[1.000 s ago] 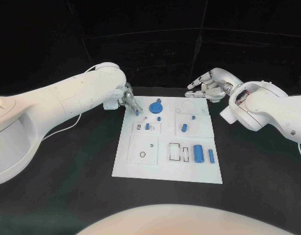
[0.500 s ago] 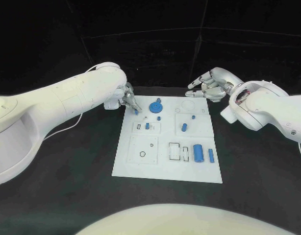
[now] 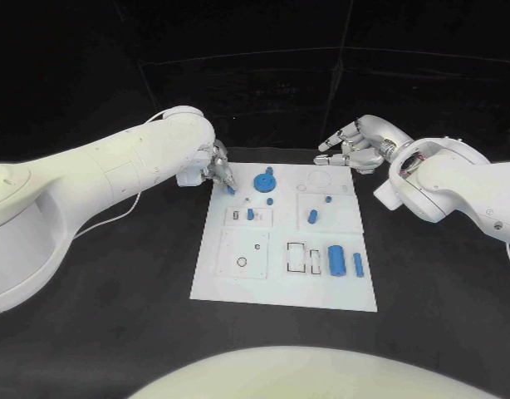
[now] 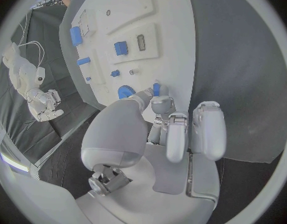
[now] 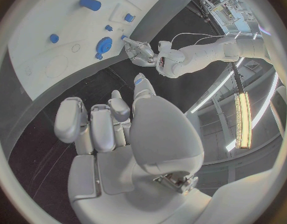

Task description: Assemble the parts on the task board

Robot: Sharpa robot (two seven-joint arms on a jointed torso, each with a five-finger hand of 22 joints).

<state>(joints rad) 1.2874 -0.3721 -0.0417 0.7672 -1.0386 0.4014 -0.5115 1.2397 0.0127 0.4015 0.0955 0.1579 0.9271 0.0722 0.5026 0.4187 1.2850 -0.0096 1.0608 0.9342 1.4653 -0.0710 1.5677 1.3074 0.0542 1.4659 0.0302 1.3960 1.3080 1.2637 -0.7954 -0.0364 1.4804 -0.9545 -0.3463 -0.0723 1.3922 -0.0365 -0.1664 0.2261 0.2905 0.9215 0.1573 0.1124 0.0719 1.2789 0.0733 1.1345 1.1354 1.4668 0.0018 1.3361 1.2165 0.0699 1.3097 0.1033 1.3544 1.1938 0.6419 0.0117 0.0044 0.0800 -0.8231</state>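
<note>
The white task board (image 3: 241,287) lies in the middle of the black table. My left hand (image 3: 213,169) hovers at the board's far left corner and pinches a small blue peg (image 3: 230,190) between thumb and a finger; the left wrist view shows the peg (image 4: 156,89) at the fingertips of that hand (image 4: 174,129), just above the board's edge (image 4: 174,40). A round blue part (image 3: 266,180) stands close beside it on the board. My right hand (image 3: 353,147) hangs off the board's far right corner, fingers loosely apart and holding nothing.
Small blue pieces (image 3: 311,217) stand in the board's middle rows. A thick blue cylinder (image 3: 335,259) and a thin blue bar (image 3: 357,264) lie near its right edge. Black table surrounds the board on all sides.
The left hand with the peg has shifted very slightly at the board's far left corner. The right hand has stayed where it was.
</note>
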